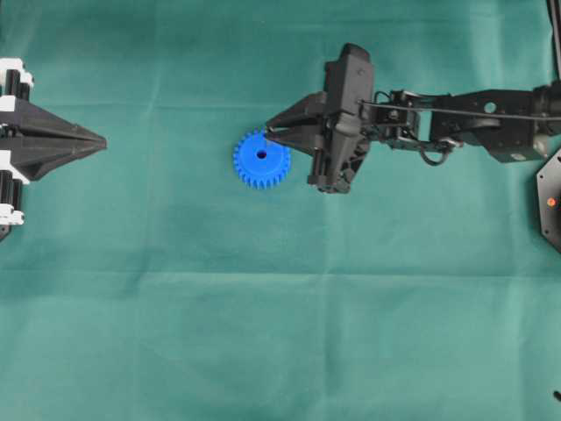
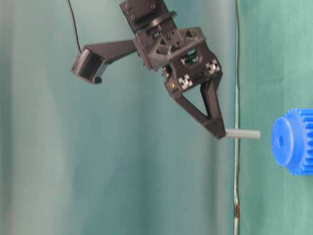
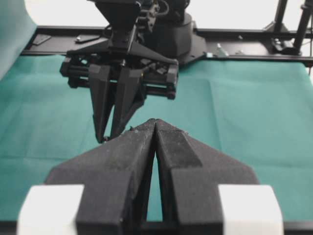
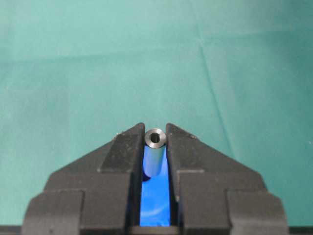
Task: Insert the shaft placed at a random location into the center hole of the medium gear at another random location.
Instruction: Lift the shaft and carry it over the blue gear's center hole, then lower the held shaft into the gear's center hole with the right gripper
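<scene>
Overhead footage hides the shaft (image 2: 242, 133) under the right gripper (image 1: 270, 135), poised at the medium gear's (image 1: 261, 159) rim; the table-level view shows it gripped at one end, long axis perpendicular to the green surface (image 1: 280, 333), free end pointing toward the gear, short of the center hole (image 1: 261, 155). Left gripper (image 1: 102, 140) fingers (image 3: 182, 156) are pressed together, empty, well apart.

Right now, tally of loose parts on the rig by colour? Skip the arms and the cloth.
Blue: 1, the medium gear, flat on the cloth.
Silvery-grey: 1, the shaft, clamped in the right gripper just off the gear's rim, not yet in the center hole.
Total: 2
</scene>
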Motion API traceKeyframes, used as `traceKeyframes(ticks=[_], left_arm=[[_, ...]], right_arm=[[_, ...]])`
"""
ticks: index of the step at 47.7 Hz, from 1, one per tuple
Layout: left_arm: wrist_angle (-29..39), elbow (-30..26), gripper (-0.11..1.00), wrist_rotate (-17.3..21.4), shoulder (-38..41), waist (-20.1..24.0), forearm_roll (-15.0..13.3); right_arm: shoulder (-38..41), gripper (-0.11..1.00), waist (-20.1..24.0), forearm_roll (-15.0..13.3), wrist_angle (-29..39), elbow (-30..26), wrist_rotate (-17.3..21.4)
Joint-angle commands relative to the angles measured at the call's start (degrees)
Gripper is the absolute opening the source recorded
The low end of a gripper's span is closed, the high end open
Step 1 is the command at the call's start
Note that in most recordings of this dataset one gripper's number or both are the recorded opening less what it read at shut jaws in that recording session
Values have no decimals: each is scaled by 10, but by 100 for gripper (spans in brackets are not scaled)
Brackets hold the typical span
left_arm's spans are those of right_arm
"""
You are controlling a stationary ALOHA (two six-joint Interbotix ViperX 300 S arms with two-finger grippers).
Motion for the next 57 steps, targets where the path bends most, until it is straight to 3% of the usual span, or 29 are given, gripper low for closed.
traceKeyframes(ticks=[1,57], left_arm=[[-3,-11,0,-1,4,2,1],[-1,-11,0,-2,4,1,1]], right_arm=[[0,14,4,-1,4,-25,-8],[36,14,8,2,8,-32,-3]])
